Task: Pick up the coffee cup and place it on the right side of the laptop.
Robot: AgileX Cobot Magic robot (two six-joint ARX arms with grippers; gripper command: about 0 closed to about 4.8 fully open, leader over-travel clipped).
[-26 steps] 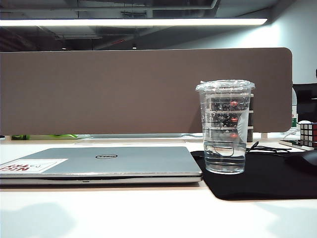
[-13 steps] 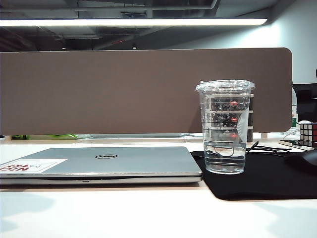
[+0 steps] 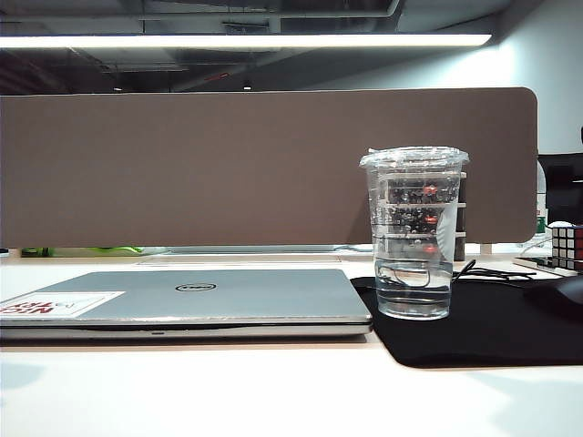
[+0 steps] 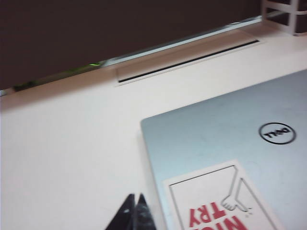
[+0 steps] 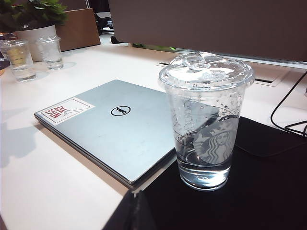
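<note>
Your cup [image 3: 414, 233] stands upright on the black mat [image 3: 492, 332], right of the laptop [image 3: 196, 300].
Left gripper [image 4: 134, 211] over the table and right gripper [image 5: 135, 211] near the mat: both closed, empty.

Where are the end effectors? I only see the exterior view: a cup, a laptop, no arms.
Observer: The left end effector shows in its wrist view, shut, over the bare table beside the laptop's sticker corner.
Operator: And the other one?
Observer: The right end effector is shut too, near the edge of the mat, with the cup ahead of it and not touched.
Operator: Is anything hiding past the laptop?
Observer: Yes, the right wrist view shows two small glasses and a potted plant on the table there.
</note>
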